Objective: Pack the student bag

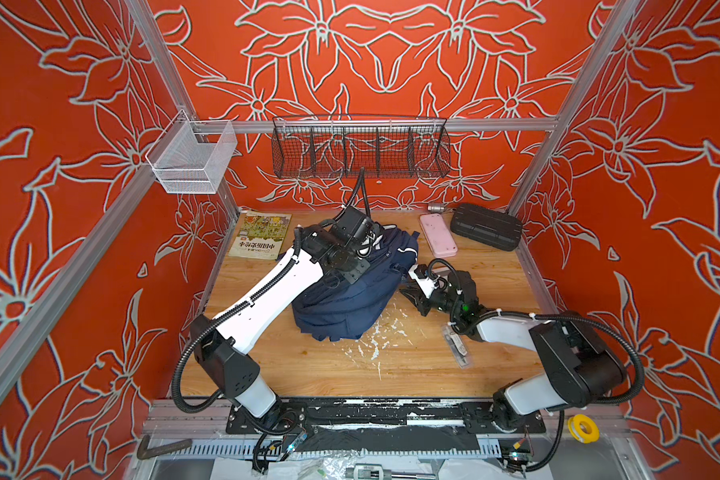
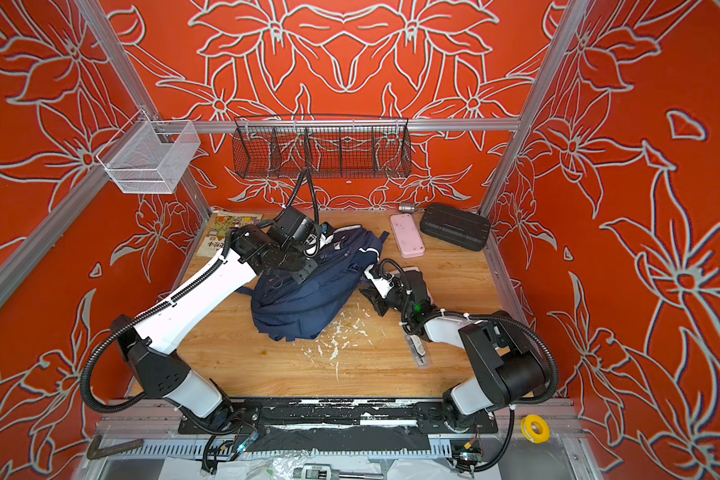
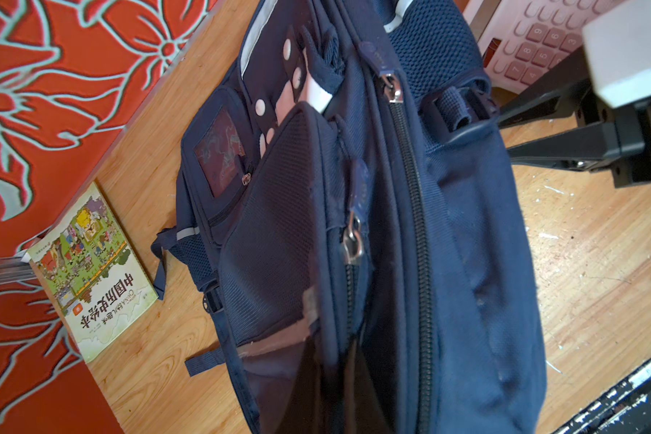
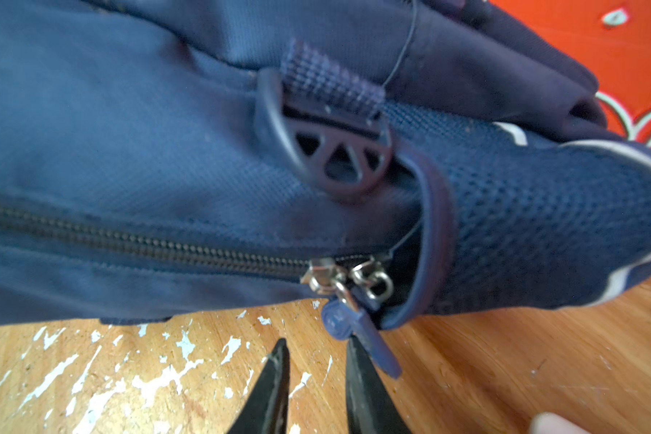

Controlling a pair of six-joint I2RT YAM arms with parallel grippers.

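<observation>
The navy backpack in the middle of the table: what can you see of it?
The student bag is navy woven fabric with a mesh side pocket, white trim and a plastic strap buckle. It lies slumped on the wooden table, straps spilling out. Its long side zip is closed, two metal sliders meeting at the end. The right tool, open, points at the dangling zip pull.

Top stereo; wrists nr student bag (image 3: 466,225)

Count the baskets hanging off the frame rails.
2. A white mesh basket hangs at the back-left corner; a long black wire basket hangs on the back rail, centred. None seems hidden.
</observation>
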